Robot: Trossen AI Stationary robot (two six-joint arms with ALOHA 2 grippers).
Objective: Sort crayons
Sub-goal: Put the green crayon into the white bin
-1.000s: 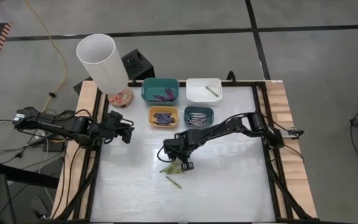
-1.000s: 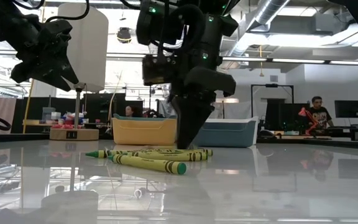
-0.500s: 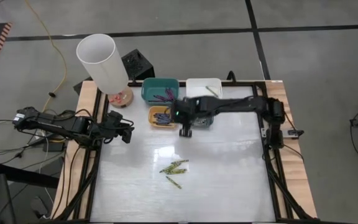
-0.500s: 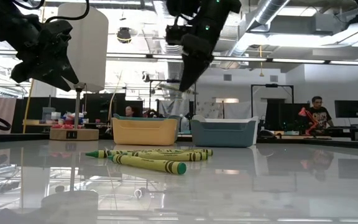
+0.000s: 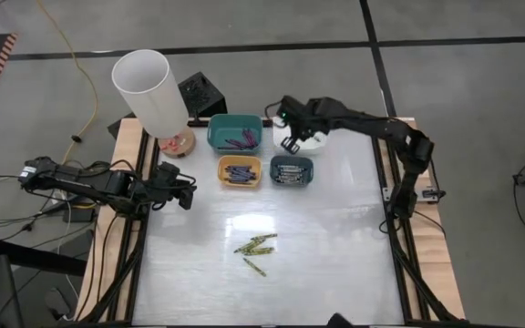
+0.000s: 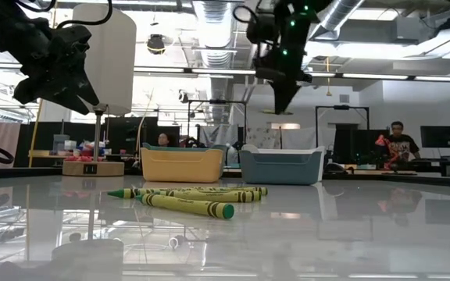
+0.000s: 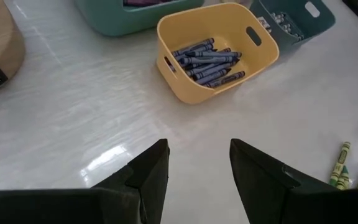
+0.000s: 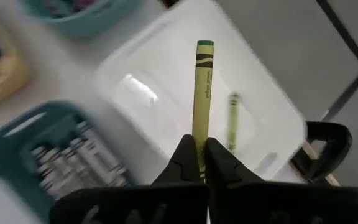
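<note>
The glossy white table (image 5: 335, 237) stands on a grey floor; an open workshop lies behind. Four bins sit at its far edge. The right gripper (image 8: 199, 163), clamped on a yellow-green crayon (image 8: 202, 93), hovers over the white bin (image 8: 272, 134). Remaining crayons (image 5: 255, 244) lie mid-table. The left gripper (image 7: 197, 158) waits at the left edge, fingers apart.

Yellow-green crayons (image 5: 256, 244), mid-table cluster
</note>
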